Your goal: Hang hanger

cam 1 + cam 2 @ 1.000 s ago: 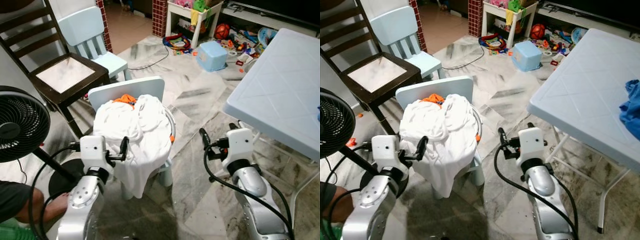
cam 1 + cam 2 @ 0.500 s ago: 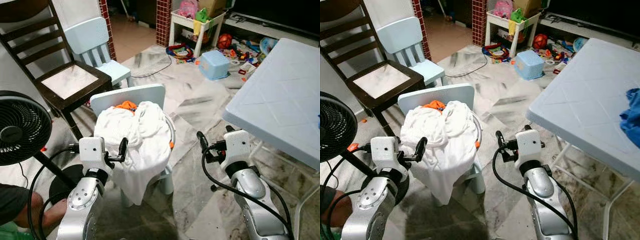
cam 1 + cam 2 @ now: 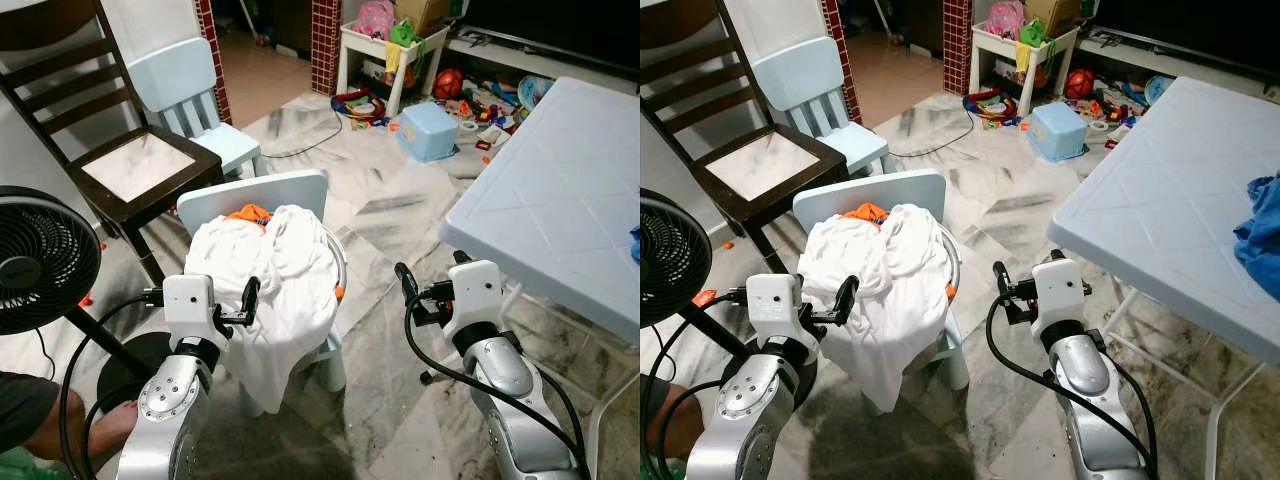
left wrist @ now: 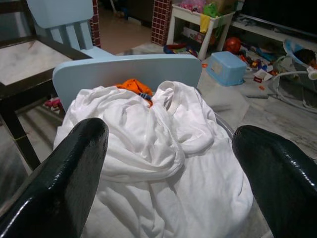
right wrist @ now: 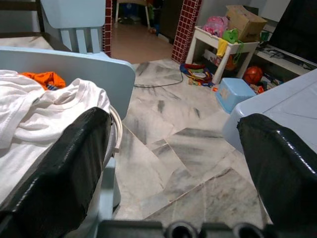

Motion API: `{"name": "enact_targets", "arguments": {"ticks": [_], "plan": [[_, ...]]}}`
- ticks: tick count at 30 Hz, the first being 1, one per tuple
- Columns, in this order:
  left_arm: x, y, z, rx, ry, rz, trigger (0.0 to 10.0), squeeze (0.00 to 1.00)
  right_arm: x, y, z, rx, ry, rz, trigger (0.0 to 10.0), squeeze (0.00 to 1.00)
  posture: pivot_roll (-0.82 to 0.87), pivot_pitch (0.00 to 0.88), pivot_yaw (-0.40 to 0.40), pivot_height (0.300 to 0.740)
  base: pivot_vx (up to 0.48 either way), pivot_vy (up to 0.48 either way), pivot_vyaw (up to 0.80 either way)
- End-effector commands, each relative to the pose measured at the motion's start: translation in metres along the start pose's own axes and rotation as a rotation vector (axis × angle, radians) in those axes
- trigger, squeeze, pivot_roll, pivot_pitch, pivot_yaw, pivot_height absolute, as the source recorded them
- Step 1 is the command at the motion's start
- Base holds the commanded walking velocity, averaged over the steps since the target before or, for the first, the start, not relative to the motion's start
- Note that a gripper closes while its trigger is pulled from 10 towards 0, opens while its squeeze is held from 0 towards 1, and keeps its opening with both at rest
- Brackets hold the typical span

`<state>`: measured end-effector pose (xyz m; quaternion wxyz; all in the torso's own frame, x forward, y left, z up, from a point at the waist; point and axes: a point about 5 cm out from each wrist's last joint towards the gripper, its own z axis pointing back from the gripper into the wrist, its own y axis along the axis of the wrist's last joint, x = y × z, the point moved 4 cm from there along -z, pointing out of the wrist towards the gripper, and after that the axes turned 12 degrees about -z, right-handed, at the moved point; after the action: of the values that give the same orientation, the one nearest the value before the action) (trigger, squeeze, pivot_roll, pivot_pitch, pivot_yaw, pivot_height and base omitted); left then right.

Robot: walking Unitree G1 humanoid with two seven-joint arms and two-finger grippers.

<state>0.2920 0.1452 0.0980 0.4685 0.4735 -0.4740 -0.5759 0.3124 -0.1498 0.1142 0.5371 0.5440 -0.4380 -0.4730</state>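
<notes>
A small light-blue chair (image 3: 255,192) stands just ahead of me, heaped with white clothes (image 3: 270,270) and an orange garment (image 3: 250,212). A pale hanger hoop (image 3: 343,260) with an orange tip curves out from under the pile on the chair's right side; it shows as a white ring (image 5: 117,131) in the right wrist view. My left gripper (image 3: 250,298) is open, low before the pile's left front. My right gripper (image 3: 404,280) is open too, held right of the chair and apart from the hoop. Both hold nothing.
A black fan (image 3: 40,255) stands at my left, with a dark wooden chair (image 3: 140,165) and a second small blue chair (image 3: 190,85) behind. A light-blue table (image 3: 560,200) with a blue cloth (image 3: 1262,215) is at my right. A person's bare foot rests low left. Toys and a blue bin (image 3: 428,130) lie further off.
The view has shifted a little, so the camera moved. Both arms keep the same pose with open fingers, and the clothes pile has not moved.
</notes>
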Motion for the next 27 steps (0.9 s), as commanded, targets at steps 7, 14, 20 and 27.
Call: {"name": "enact_targets", "arguments": {"ticks": [7, 14, 20, 27], "plan": [[0.0003, -0.0013, 0.0005, -0.008, -0.003, -0.004, 10.0, 0.0, 0.0012, 0.0008, 0.0003, -0.001, 0.001, 0.007, 10.0, 0.0, 0.01, 0.105, -0.022, 0.74, 0.139, 0.0, 0.0], [0.0007, -0.002, 0.0005, -0.012, -0.005, -0.006, 10.0, 0.0, 0.0009, 0.0008, 0.0002, -0.001, 0.0, 0.007, 10.0, 0.0, 0.01, 0.106, -0.021, 0.74, 0.0, 0.0, 0.0], [0.0007, -0.0026, 0.0001, -0.015, -0.007, -0.008, 10.0, 0.0, 0.0005, 0.0006, 0.0, -0.001, -0.001, 0.008, 10.0, 0.0, 0.01, 0.107, -0.018, 0.74, 0.0, 0.0, 0.0], [-0.0024, -0.0071, -0.0007, -0.041, 0.02, -0.018, 10.0, 0.0, 0.0008, -0.0006, 0.0007, -0.004, -0.002, 0.009, 10.0, 0.0, 0.01, 0.108, -0.018, 0.74, 0.0, 0.0, 0.0]]}}
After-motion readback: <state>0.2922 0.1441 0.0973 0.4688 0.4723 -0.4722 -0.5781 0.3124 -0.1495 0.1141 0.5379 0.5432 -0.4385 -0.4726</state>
